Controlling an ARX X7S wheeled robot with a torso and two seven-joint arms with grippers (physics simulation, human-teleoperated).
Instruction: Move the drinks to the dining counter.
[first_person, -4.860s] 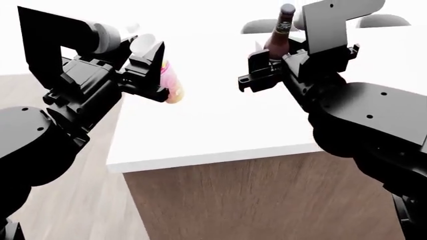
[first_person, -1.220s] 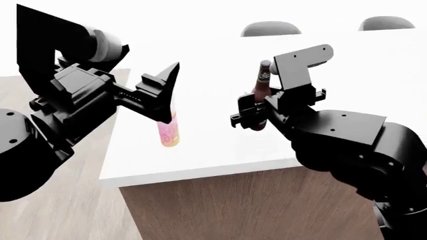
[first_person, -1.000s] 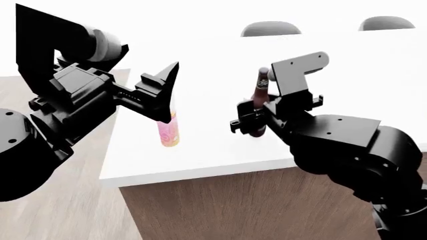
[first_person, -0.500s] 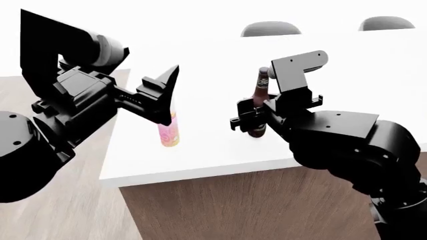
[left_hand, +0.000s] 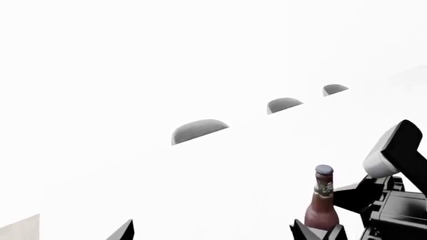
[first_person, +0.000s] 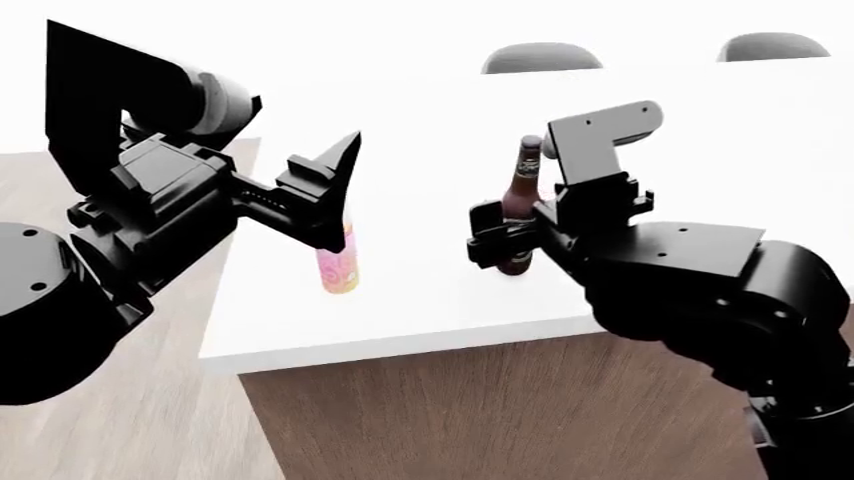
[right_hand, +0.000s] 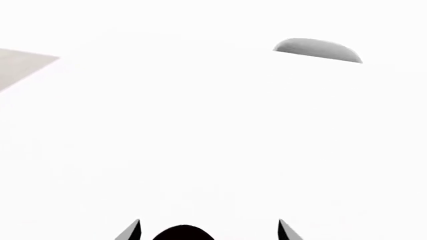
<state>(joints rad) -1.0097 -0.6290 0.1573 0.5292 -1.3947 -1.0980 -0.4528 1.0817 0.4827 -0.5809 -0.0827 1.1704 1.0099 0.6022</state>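
From the head camera I had both bottles standing upright on the white counter (first_person: 441, 300), the one with the brown wood-panel sides. The pink-and-yellow bottle (first_person: 338, 265) stood near the counter's front left corner, its upper part hidden behind my left gripper (first_person: 334, 190). That gripper's fingers were spread, and its wrist camera showed only two fingertips at the frame's edge with nothing between them, so I read it as open and off the bottle.

The brown beer bottle (first_person: 519, 215) stood further right, a little back from the front edge, with its grey cap and neck label clear above my right gripper (first_person: 497, 240). The gripper sat at the bottle's lower body. In the right wrist camera I saw two fingertips wide apart with a dark rounded shape between them, not touching either tip, so I took the right gripper as open around the bottle rather than clamped on it.

The left wrist camera also caught the beer bottle (left_hand: 321, 205) upright with the right arm (left_hand: 393, 190) just beside it. Grey chair backs (first_person: 541, 57) showed beyond the far edge of the counter.
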